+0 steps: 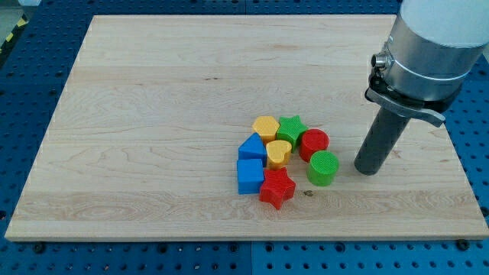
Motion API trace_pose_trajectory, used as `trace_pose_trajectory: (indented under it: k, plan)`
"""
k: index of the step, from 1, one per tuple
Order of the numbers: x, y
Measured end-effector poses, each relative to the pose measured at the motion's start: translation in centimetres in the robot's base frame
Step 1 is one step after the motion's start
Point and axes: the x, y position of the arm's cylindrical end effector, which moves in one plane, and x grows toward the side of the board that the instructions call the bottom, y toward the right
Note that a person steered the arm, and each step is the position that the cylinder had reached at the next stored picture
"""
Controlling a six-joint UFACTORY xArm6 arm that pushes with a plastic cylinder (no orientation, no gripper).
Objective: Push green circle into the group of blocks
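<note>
Eight small blocks, one board, one arm. Beneath everything, a blue perforated table [23, 76], showing as a border along all edges of the frame. On it, a pale wooden board [191, 92], filling most of the frame.

In the upper right corner, the arm's silver-grey housing [432, 46], cut off by the frame's top edge, with a dark clamp ring below it. Under that, a straight dark rod [382, 141], slanting down and slightly left. At its lower end, my tip [367, 170], resting on the board right of centre, just beside the green circle [323, 167] on that block's right, with a narrow strip of wood visible between them. Nothing clamped or carried: a bare rod, touching no block.

Blocks clustered just right of centre, in the lower half:
- blue square [250, 176], at the cluster's lower left.
- blue house-shaped block [253, 147], directly above it, touching.
- red star [276, 188], lowest, against the blue square's right side.
- green circle, at the cluster's right edge, right under the red circle [313, 143] and seemingly touching it, slightly apart from the red star.
- green star [291, 127] and yellow hexagon-like block [266, 127], side by side along the top.
- yellow heart [279, 152], in the middle, hemmed in by the others.
</note>
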Motion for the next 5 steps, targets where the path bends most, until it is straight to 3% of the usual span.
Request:
trace_pose_trajectory:
  k: [3, 5]
  plan:
    - [0.0, -5.5]
    - [-0.1, -2.9]
